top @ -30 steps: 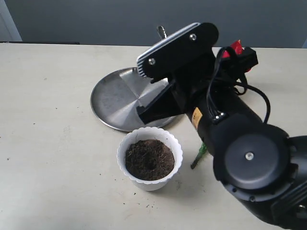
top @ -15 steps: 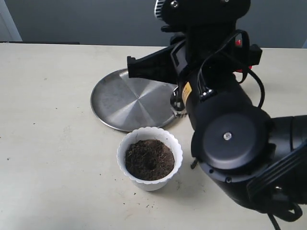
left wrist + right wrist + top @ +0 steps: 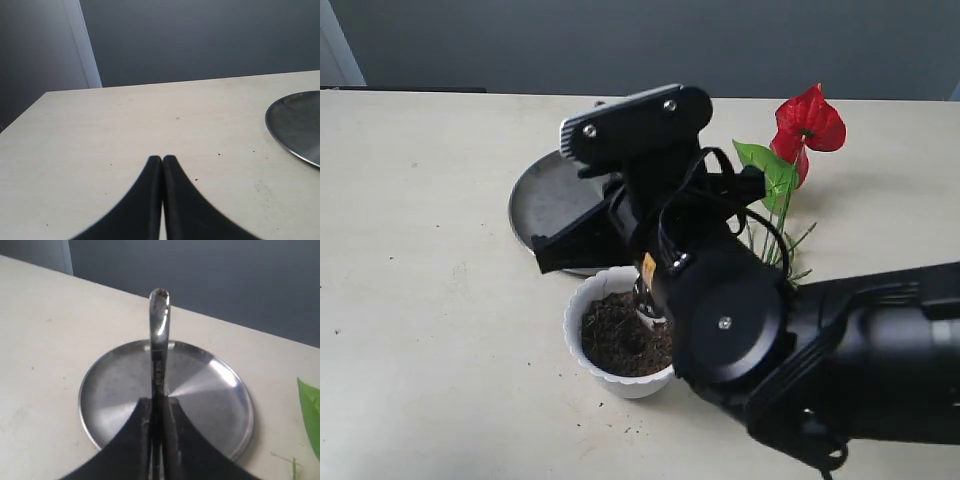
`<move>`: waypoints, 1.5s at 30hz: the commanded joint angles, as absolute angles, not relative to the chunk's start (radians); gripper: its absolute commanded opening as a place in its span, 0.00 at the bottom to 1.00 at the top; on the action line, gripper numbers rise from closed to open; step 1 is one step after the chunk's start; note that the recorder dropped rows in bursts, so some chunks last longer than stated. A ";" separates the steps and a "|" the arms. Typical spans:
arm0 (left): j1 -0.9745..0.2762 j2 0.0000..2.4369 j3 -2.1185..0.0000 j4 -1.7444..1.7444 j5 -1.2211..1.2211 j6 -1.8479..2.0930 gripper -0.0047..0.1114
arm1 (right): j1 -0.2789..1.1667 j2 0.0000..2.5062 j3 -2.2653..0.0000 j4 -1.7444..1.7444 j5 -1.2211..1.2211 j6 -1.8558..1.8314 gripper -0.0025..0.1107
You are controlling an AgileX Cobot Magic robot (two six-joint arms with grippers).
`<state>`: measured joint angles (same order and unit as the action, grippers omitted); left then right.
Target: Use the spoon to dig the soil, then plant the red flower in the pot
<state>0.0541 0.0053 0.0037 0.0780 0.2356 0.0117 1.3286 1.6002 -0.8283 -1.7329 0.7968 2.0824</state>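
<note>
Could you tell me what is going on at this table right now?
The right gripper is clamped on the handle of the steel spoon and hangs over the white pot, with the arm hiding most of the spoon's bowl end at the soil. A small hollow already shows in the soil. The red flower lies on the table to the right, not yet planted. The left gripper is shut and empty, off to the side away from the steel plate.

Shiny steel spoon (image 3: 159, 335) and plate (image 3: 210, 390), white plastic pot (image 3: 618, 384), crumbly fibrous soil (image 3: 615, 340).
</note>
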 commanded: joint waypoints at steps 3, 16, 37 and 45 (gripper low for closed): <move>0.047 0.000 0.000 0.070 0.232 0.010 0.04 | 1.327 1.703 -0.831 -1.744 0.763 2.118 0.02; 0.047 0.000 0.000 0.070 0.232 0.010 0.04 | 1.327 1.732 -0.922 -1.744 0.715 2.118 0.02; 0.047 0.000 0.000 0.070 0.232 0.010 0.04 | 1.329 1.825 -0.924 -1.744 0.811 2.118 0.02; 0.047 0.000 0.000 0.070 0.232 0.010 0.04 | 1.329 1.800 -0.924 -1.744 0.750 2.118 0.02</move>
